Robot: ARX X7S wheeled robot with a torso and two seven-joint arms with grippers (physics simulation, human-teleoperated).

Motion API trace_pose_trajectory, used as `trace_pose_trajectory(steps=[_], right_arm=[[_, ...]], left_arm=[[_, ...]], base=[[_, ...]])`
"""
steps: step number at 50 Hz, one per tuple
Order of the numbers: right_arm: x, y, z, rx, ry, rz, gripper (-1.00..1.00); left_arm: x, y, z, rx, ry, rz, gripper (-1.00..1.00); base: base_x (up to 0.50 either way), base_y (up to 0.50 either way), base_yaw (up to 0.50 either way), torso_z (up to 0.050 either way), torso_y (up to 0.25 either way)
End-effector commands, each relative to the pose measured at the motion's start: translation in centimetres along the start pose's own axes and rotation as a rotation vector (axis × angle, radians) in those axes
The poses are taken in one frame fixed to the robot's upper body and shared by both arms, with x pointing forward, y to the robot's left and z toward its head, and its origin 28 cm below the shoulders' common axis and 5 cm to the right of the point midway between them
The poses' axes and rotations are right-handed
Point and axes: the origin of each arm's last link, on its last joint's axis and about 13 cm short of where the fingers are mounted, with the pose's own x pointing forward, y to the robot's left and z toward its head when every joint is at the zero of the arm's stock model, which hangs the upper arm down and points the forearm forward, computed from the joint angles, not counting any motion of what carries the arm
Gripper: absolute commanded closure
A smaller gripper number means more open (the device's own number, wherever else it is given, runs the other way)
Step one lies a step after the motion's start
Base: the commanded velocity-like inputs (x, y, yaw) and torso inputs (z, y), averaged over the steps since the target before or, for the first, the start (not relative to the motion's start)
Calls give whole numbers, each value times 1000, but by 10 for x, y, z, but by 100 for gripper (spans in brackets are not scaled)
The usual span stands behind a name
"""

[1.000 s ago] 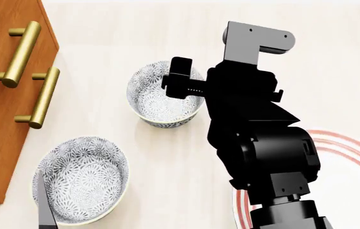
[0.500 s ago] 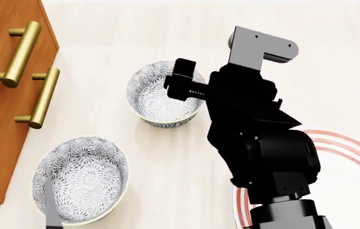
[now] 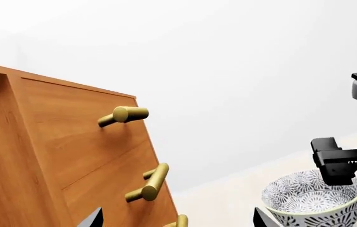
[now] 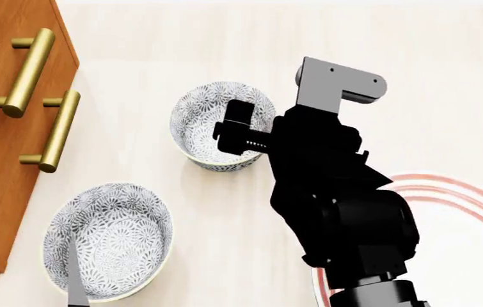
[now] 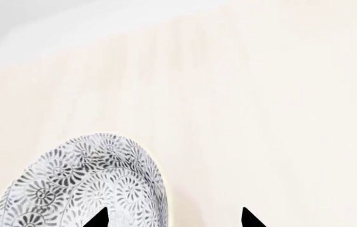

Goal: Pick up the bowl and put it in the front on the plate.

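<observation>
Two flower-patterned bowls show in the head view. The farther bowl (image 4: 207, 121) stands on the pale tabletop, and my right gripper (image 4: 234, 133) hangs over its right rim. In the right wrist view that gripper (image 5: 172, 218) is open and straddles the bowl's rim (image 5: 83, 184), one fingertip above the inside, the other outside. The plate (image 4: 467, 195) with red rings lies at the right, its left edge behind my right arm. My left gripper (image 3: 178, 220) is open and holds nothing. One of its fingers (image 4: 74, 278) shows above the nearer bowl (image 4: 109, 236).
A wooden dresser (image 4: 6, 128) with brass bar handles (image 4: 28, 70) stands at the left, close to the nearer bowl. The left wrist view shows its front (image 3: 71, 156) and the farther bowl (image 3: 310, 201) under the right gripper.
My right gripper has moved nearer and lower, from above the far bowl's back right rim down onto its right rim. The left finger has shifted slightly to the right.
</observation>
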Motion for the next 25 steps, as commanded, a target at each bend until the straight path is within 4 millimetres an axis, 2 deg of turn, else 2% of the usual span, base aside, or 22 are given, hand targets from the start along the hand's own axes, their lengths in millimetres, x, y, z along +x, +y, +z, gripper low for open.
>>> trace_pose_trajectory(steps=[1, 25], right_arm=[[-1, 7, -5, 9, 10, 33, -100], [1, 9, -13, 57, 26, 42, -100]], left_arm=[[1, 1, 2, -1, -28, 4, -100], [0, -1, 1, 0, -27, -5, -100]], base=[[0, 0, 0, 0, 0], [0, 0, 0, 0, 0]])
